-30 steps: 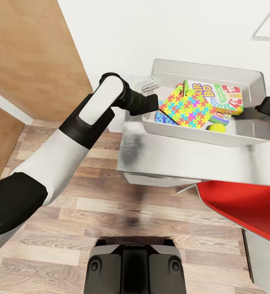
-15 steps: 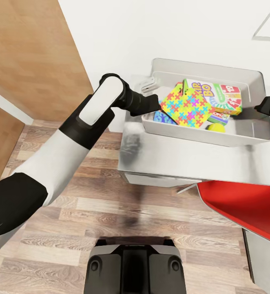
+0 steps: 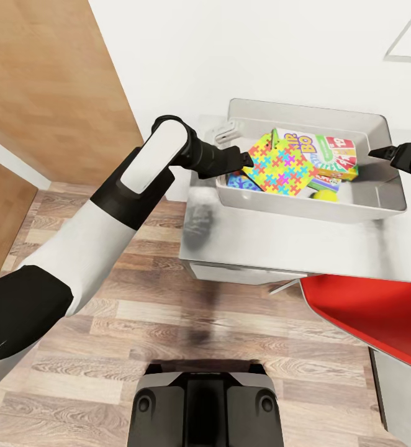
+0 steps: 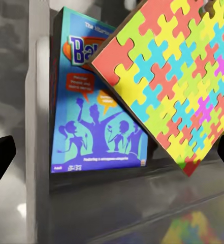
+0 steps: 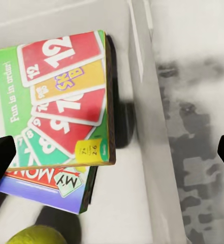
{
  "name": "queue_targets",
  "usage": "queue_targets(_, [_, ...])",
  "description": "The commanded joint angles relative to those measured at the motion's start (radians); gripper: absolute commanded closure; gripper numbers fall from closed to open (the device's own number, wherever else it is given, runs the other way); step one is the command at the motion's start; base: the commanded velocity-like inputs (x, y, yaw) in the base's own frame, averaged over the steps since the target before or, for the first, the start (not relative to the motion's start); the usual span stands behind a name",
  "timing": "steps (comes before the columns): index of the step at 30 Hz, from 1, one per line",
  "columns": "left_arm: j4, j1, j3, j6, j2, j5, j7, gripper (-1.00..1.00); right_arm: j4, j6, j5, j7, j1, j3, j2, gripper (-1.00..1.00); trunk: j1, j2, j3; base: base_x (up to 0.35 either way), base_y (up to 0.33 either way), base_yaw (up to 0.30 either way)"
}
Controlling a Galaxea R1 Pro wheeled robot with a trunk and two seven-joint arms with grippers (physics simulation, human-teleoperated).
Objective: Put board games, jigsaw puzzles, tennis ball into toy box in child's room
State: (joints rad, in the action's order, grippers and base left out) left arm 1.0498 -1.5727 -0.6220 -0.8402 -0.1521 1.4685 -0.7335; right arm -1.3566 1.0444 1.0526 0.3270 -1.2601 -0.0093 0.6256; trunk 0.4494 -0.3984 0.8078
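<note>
Toy box (image 3: 305, 210): on table (image 3: 280, 245), near its left end.
Contents: jigsaw (image 3: 280, 166), Skip-Bo box (image 3: 326, 152), Balderdash (image 4: 94, 122), Monopoly (image 5: 51, 185), ball (image 3: 325, 195).
L gripper (image 3: 248, 160): fingers spread wide, at box left rim.
R gripper (image 3: 379, 153): spread wide, at right rim.

— What surrounds me here?
— I see a white wall (image 3: 243, 43) ahead, a wooden door (image 3: 50, 81) at left, and wood-plank floor (image 3: 168, 323) below.
— Any furniture?
— I note 1 red seat (image 3: 379, 316) at lower right.
</note>
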Motion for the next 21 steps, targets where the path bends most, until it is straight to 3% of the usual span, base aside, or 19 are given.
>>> queue_targets(1, [0.001, -0.001, 0.0, 0.001, 0.0, 0.01, -0.011, -1.0, -0.002, 0.003, 0.01, 0.01, -0.001, 0.0, 0.0, -1.0, 0.001, -0.002, 0.001, 0.0, 0.0, 0.0])
queue_targets(14, [0.015, -0.001, 0.003, -0.002, 0.006, 0.012, -0.012, -1.0, -0.006, 0.003, 0.011, 0.009, -0.001, 0.0, 0.0, -1.0, 0.001, -0.002, 0.001, 0.0, 0.0, 0.0])
queue_targets(18, [0.069, -0.001, 0.011, -0.005, 0.011, 0.013, -0.028, -1.0, -0.02, 0.003, 0.011, 0.009, -0.001, -0.004, 0.003, -1.0, 0.001, -0.002, 0.001, 0.0, 0.0, 0.0])
queue_targets(21, [0.144, -0.001, 0.044, -0.012, 0.021, 0.018, -0.068, -1.0, -0.051, 0.003, 0.011, 0.009, -0.001, -0.018, 0.015, -1.0, 0.001, -0.002, 0.001, 0.0, 0.0, 0.0])
